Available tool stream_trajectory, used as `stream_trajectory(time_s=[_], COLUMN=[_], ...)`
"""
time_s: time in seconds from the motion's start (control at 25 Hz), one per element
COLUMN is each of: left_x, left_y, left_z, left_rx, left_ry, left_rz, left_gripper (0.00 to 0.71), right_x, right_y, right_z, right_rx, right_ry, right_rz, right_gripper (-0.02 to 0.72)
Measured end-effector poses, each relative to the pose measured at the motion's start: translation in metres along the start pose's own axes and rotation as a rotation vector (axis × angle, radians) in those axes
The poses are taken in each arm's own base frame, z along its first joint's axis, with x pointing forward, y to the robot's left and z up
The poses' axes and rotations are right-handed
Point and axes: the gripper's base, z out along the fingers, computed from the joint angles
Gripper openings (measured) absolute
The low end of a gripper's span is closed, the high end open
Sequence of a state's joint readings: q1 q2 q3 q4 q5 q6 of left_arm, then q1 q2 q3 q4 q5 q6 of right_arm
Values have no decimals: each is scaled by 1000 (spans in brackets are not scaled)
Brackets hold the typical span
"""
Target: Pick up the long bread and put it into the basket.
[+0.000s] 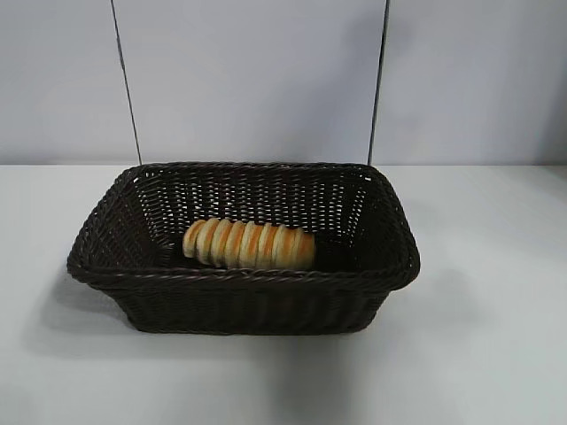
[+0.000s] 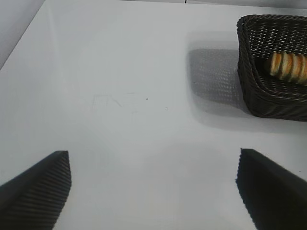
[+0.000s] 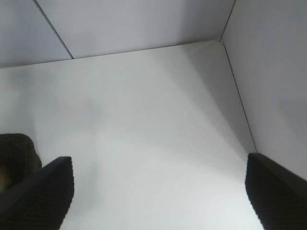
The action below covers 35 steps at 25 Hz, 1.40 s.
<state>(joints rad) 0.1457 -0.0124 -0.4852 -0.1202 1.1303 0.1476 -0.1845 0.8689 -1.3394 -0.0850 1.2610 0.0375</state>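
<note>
The long bread (image 1: 249,244), golden-tan with orange-brown spiral stripes, lies on its side inside the dark brown wicker basket (image 1: 390,235), near the basket's front wall. Neither arm shows in the exterior view. The left wrist view shows the basket (image 2: 254,91) and one end of the bread (image 2: 288,67) far from my left gripper (image 2: 154,163), which is open and empty over bare table. My right gripper (image 3: 159,165) is open and empty over bare table, with a corner of the basket (image 3: 17,151) at the view's edge.
The white table (image 1: 496,354) surrounds the basket on all sides. A pale wall (image 1: 266,80) with two dark vertical seams stands behind it. The right wrist view shows the table's corner where two walls meet (image 3: 218,43).
</note>
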Motion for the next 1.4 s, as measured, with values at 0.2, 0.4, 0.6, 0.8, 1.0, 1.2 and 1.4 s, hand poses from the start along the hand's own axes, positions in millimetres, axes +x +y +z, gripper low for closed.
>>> stream_trajectory(time_s=[0.2, 0.4, 0.6, 0.8, 1.0, 1.2, 1.4], left_x=[0, 0, 0, 0, 0, 0, 0], left_y=[0, 0, 0, 0, 0, 0, 0], left_z=[0, 0, 0, 0, 0, 0, 0], left_rx=[0, 0, 0, 0, 0, 0, 0], left_ry=[0, 0, 0, 0, 0, 0, 0], left_rz=[0, 0, 0, 0, 0, 0, 0], left_gripper=[678, 678, 678, 678, 678, 678, 678], right_x=[50, 95, 140, 176, 204, 216, 224], right_y=[-7, -7, -9, -8, -7, -4, 0], right_z=[-18, -22, -24, -28, -20, 2, 20], right_rx=[51, 22, 3, -29, -55, -57, -76], right_ry=[-106, -176, -215, -286, -319, -237, -176], right_rz=[32, 21, 20, 38, 45, 37, 20], right_gripper=[695, 695, 695, 695, 695, 695, 695])
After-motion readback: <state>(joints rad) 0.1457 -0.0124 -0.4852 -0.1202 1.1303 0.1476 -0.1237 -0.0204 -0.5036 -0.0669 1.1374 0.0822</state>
